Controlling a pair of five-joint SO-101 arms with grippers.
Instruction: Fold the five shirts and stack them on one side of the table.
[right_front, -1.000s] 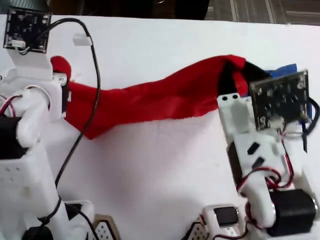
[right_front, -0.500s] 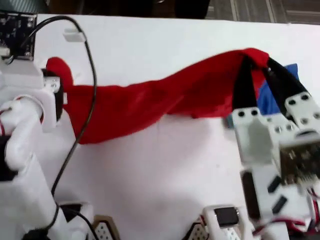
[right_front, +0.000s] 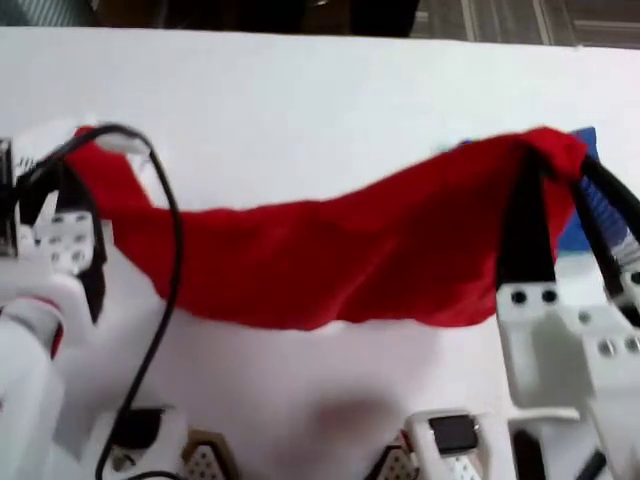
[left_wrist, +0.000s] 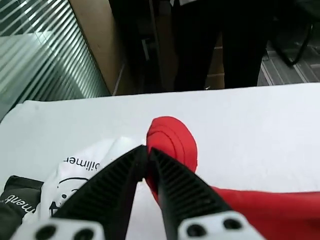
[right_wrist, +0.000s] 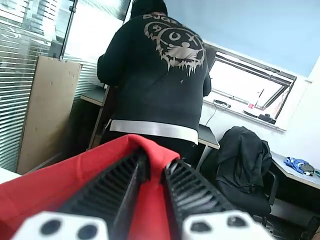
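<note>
Left tool (left_wrist: 148, 156): we see it pinching one bunched end of the red shirt (right_front: 330, 262).
Right tool (right_wrist: 156, 161): pressed together on the opposite end, with cloth between its fingers.
Red shirt: strung between both tools above the surface (right_front: 300, 90), sagging mid-span.
Handling: we judge it light, soft and limp; best gripped at hem or shoulder corners.
Beyond: blue garment (right_front: 584, 137) by the right tool; white printed shirt (left_wrist: 85, 160) by the left.
</note>
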